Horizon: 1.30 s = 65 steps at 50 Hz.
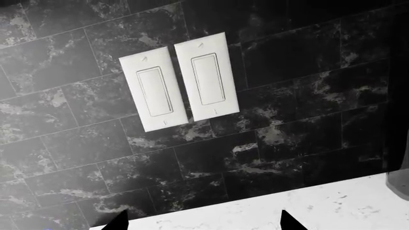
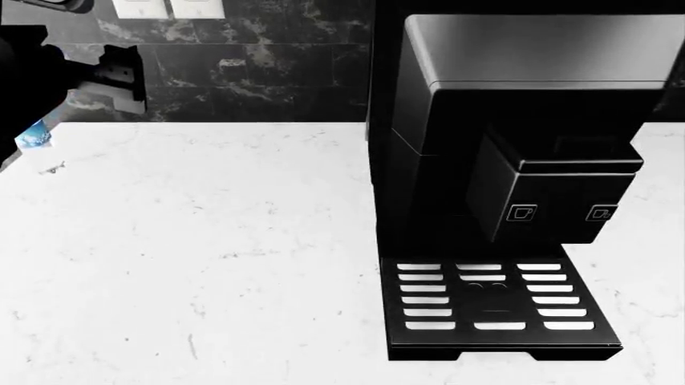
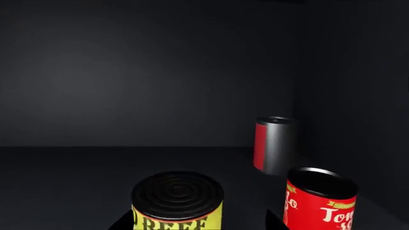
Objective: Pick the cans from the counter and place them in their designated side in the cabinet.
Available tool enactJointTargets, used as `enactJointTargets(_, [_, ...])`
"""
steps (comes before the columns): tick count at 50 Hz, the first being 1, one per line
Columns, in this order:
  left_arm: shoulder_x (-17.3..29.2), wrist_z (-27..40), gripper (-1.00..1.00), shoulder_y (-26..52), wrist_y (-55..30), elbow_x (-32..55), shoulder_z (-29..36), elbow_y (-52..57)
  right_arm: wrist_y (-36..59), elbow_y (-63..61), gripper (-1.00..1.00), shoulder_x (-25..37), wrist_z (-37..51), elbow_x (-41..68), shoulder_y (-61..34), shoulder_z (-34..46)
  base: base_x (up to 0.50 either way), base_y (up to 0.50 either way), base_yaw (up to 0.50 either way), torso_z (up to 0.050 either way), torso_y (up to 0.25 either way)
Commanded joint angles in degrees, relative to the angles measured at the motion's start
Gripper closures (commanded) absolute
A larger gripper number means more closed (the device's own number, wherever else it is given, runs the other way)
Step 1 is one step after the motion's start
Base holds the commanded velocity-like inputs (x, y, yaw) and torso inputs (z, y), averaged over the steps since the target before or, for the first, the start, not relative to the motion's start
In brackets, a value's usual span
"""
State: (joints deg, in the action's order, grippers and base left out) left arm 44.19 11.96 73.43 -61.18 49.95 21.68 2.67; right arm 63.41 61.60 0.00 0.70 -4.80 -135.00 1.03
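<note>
Placing step, inside the cabinet. My right hand point(image 3: 195, 221) sits in the dark cabinet interior point(image 3: 128, 86) with the yellow "BEEF" can point(image 3: 177, 201) between its two dark fingertips, which show at either side of the can's base; whether they press on the can or stand just off it I cannot tell. The red can point(image 3: 318, 201) stands upright just beside it, to the right in this view, and a third can, grey and red point(image 3: 275, 144), stands farther back near the side wall.

I judge the task near its end — both cans are off the counter point(image 2: 192, 241) and on the cabinet floor. The next move calls for parting the fingers, if they grip at all, and drawing straight back without brushing the red can, which stands close enough to topple.

My left hand point(image 1: 201, 221) hovers above the counter's far edge, its fingertips well apart with nothing between them, facing the two white wall switches point(image 1: 180, 84) on the black tiled backsplash point(image 1: 307, 120).

On the counter a black coffee machine point(image 2: 503, 160) fills the right side — clear of both arms. A blue-labelled scrap point(image 2: 32, 138) shows at the far left, too cropped to name.
</note>
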Motion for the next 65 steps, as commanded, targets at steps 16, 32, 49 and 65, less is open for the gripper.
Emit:
enactJointTargets(16, [0.0, 0.1, -1.00, -0.1, 0.5, 0.1, -0.1, 0.0, 1.1, -1.0, -1.00, 0.0, -0.9, -0.8, 0.0, 2.6, -0.04, 0.00, 0.00, 0.000, 0.000])
enactJointTargets(32, [0.1, 0.1, -1.00, 0.0, 0.5, 0.1, 0.2, 0.0, -0.5, 0.2, -1.00, 0.0, -2.9, -1.3, 0.0, 3.7, -0.38, 0.00, 0.00, 0.000, 0.000])
enactJointTargets(49, [0.4, -0.3, -1.00, -0.3, 2.0, -0.9, 0.8, 0.4, -3.5, 3.1, -1.00, 0.1, -7.9, -3.6, 0.0, 3.5, -0.29, 0.00, 0.00, 0.000, 0.000])
enactJointTargets(65, [0.5, -0.7, -1.00, -0.3, 2.4, -0.8, 0.9, 0.4, -6.7, 5.0, -1.00, 0.8, -11.2, -4.7, 0.0, 1.5, 0.00, 0.00, 0.00, 0.000, 0.000])
